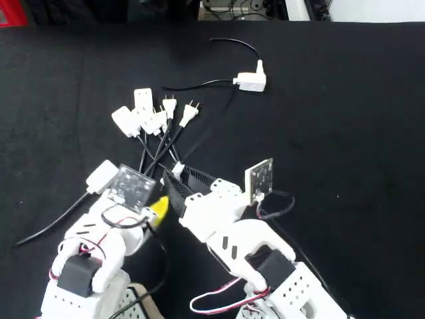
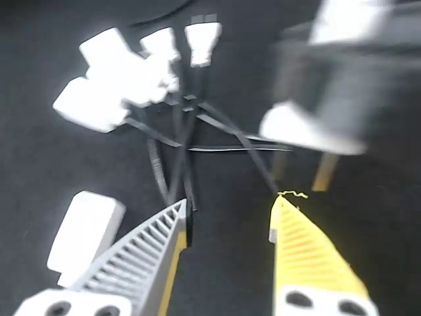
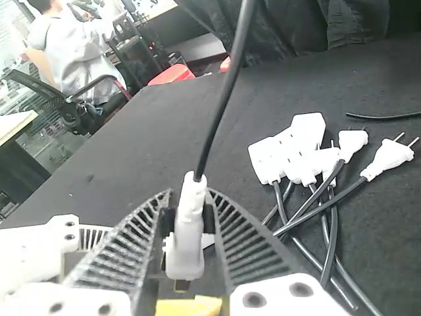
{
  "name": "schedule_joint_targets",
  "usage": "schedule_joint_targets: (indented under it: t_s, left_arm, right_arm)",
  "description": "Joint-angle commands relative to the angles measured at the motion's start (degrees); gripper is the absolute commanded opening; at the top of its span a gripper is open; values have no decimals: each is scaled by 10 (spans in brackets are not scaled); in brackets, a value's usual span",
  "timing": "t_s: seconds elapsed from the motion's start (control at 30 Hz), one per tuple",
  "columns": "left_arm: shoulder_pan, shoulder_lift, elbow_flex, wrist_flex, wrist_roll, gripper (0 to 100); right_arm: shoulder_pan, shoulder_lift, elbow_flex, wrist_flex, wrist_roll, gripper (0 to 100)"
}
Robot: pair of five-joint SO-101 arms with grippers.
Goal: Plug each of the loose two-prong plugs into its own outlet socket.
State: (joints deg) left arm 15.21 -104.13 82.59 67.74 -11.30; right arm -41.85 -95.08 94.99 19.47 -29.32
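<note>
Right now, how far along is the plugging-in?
Done: nothing I can confirm; the sockets lie bunched in cables, too tangled to judge. In hand: the right tool is shut on one plug, the left tool open beside it. Left: at least two loose plugs lie with prongs bare, plus the held one.

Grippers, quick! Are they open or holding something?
Left gripper: open, holding nothing.
Right gripper: closed on a white plug.

Two white two-prong plugs [image 1: 189,114] lie just right of the white plastic outlet-socket cluster [image 1: 141,114]; a third plug [image 3: 186,230] sits before it in the right gripper [image 3: 187,197]. A white socket block [image 1: 251,82] lies behind, well right.
</note>
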Motion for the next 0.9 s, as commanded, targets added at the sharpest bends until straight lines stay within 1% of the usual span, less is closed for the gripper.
schedule_joint_targets:
  t_s: [0.0,0.03,0.13,0.23,0.33,0.4,0.47,0.73,0.8,0.87]
  left_arm:
    - [22,-1,-53,4,9,217]
    - [22,-1,-59,4,12,217]
    - [16,-1,-76,4,56,217]
    - [-28,-1,-82,-2,72,218]
    - [-78,-1,-79,-26,79,218]
    - [-100,-1,-79,-34,98,218]
    - [-107,-1,-79,-40,105,218]
    - [-109,-1,-78,-37,105,218]
    - [-111,-1,-78,-35,104,218]
    - [-138,-1,-80,-35,103,218]
  right_arm:
    - [4,-32,-6,40,-4,11]
    - [-4,-39,-7,56,-4,11]
    - [-40,-63,-12,116,-3,12]
    - [-67,-91,-24,167,-3,12]
    - [-71,-115,-36,209,3,12]
    - [-71,-128,-39,221,10,12]
    - [-71,-133,-39,224,10,12]
    - [-72,-135,-36,224,11,12]
    - [-72,-135,-36,222,20,12]
    - [-72,-135,-36,222,21,12]
